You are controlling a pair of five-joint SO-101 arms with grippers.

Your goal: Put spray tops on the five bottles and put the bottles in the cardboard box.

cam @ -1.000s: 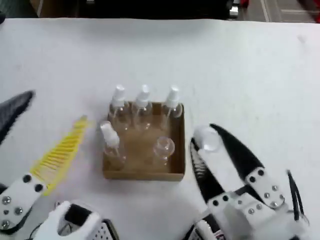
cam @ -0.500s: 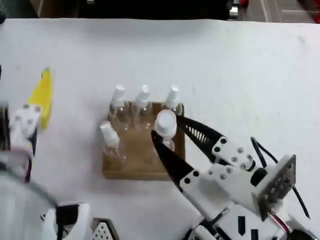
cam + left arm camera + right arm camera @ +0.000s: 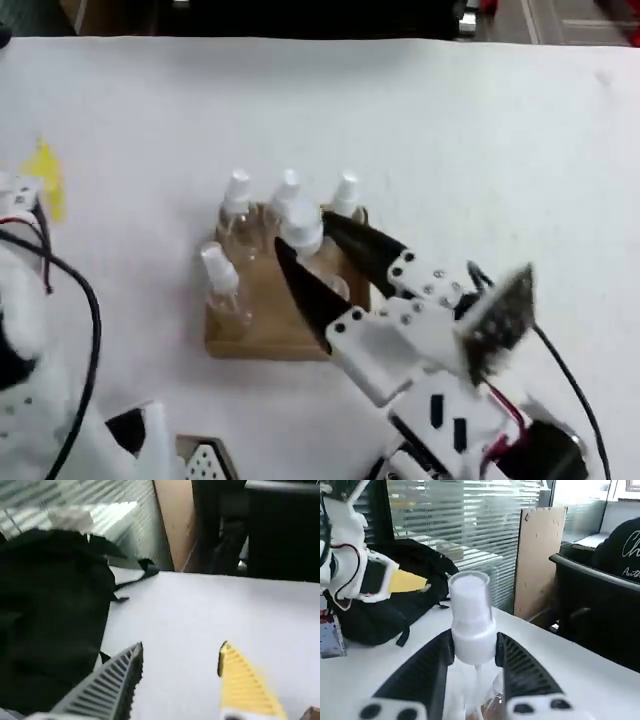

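Right jaws: you grip a spray top (image 3: 470, 625) above the cardboard box (image 3: 240, 340).
Left jaws: yours gape empty, at the edge of the counter (image 3: 480, 130).
Capped bottles (image 3: 238, 225): four stand in the box.

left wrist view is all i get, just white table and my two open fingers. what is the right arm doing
Observer: The right gripper is shut on a spray top above the cardboard box.
Operator: how many bottles in there are capped
Observer: Four. A back row of three and a front left bottle, all standing in the box.
Operator: and the last one
Observer: The fifth bottle stands uncapped right under the held top. I cannot tell whether the tube is in its neck.
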